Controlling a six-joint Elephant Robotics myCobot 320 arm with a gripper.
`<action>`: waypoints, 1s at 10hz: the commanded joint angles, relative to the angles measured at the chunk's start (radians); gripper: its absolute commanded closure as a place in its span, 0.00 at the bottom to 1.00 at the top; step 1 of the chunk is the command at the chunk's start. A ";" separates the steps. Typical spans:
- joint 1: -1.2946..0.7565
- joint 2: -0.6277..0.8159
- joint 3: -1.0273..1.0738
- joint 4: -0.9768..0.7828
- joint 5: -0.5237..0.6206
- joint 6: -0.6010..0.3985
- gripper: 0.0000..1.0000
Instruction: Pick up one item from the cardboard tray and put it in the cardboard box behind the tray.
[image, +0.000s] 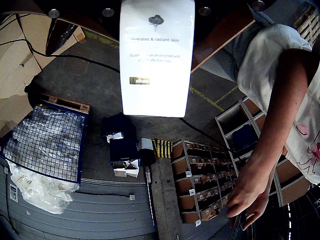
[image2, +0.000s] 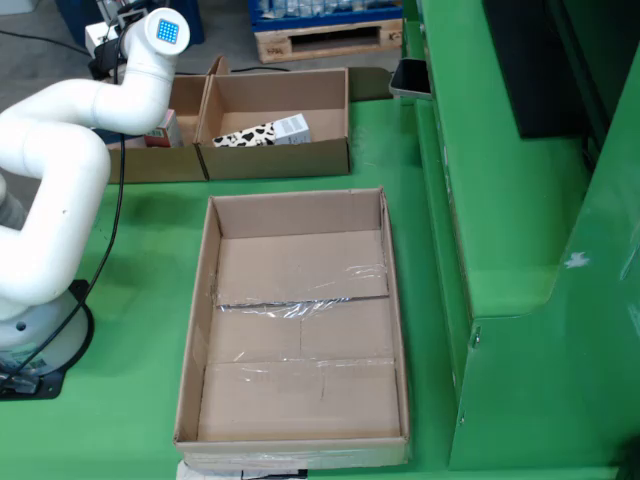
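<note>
White printed carton (image: 156, 55) filling top centre, person's hand (image: 248, 192) at right, wire-mesh cage (image: 47, 140) left, shelving (image: 200, 182)

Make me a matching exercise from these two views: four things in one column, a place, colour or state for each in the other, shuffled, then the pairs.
Things:
1. tray
2. spotted carton
3. robot arm
4. white box

Descriptions:
A. white, at the left of the fixed view
B. fills the top of the gripper view, printed text facing the camera
C. nothing in it, tape across its floor
D. lies in the box behind the tray

Pairs: 1-C, 2-D, 3-A, 4-B
</note>
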 joint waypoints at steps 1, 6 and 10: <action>-0.007 0.028 0.027 0.015 0.015 0.004 0.80; -0.007 0.028 0.027 0.015 0.015 0.004 0.30; -0.007 0.028 0.027 0.015 0.015 0.004 0.00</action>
